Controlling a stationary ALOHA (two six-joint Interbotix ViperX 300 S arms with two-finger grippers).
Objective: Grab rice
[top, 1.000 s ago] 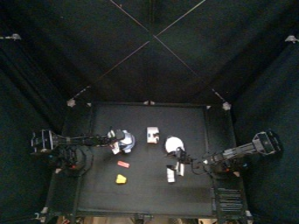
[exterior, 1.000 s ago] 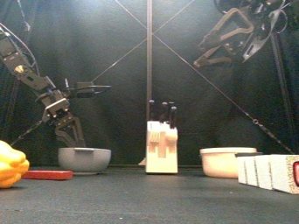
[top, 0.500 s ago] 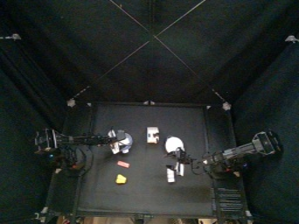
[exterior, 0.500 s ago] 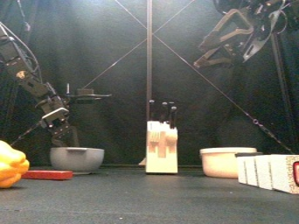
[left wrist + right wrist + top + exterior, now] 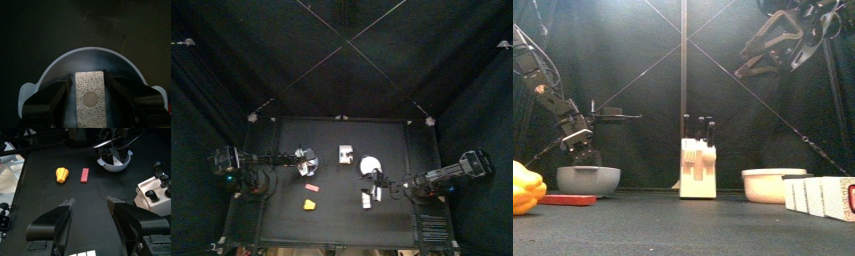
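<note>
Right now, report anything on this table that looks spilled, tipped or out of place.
Nothing looks spilled or damaged. One oddity: the small white and pale-blue patterned packet sits inside the round grey bowl at the table's left, not on the table surface like the other things.

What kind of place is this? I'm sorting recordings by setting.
Likely a robot test pen with toy kitchen props: black curtains enclose a small black table holding a knife block, grey bowl and yellow pepper.

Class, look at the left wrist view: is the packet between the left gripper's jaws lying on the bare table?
No. The packet lies inside the pale bowl, whose rim curves around it, between the open jaws of the left gripper.
</note>
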